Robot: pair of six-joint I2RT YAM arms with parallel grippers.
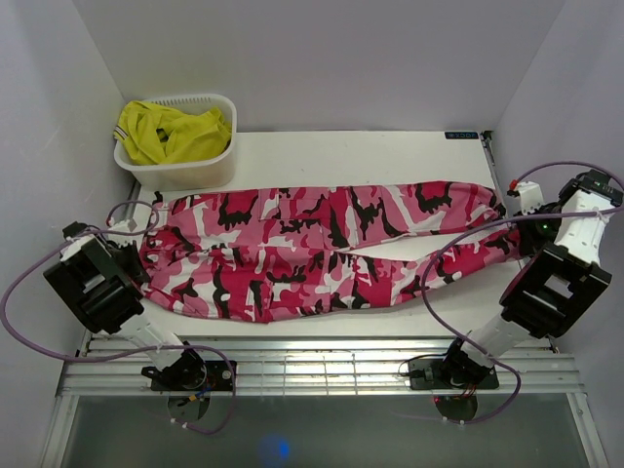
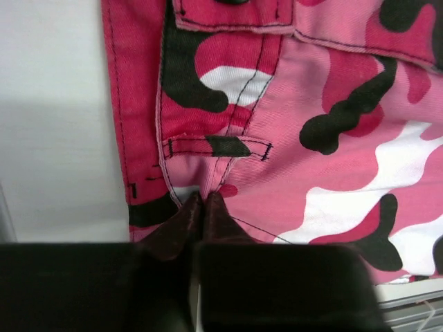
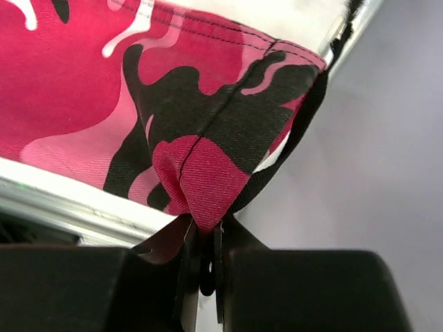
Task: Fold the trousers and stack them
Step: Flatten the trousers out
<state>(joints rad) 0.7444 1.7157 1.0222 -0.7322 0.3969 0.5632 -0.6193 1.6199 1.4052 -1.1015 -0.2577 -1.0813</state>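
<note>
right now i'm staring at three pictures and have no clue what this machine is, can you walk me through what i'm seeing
These are two robot arms bolted at the near edge of a white table. The wide picture looks down from above and behind them, with the left arm on the left and the right arm on the right. The other two pictures come from a small camera on each wrist, looking along that arm's two-finger tool.

Spread across the table lie the trousers, in pink, white, red and black camouflage. At the back left stands a white basket holding a yellow garment.

The left tool is pinched shut on the trousers at the waist end. The right tool is pinched shut on a leg's hem near the table's right edge.
</note>
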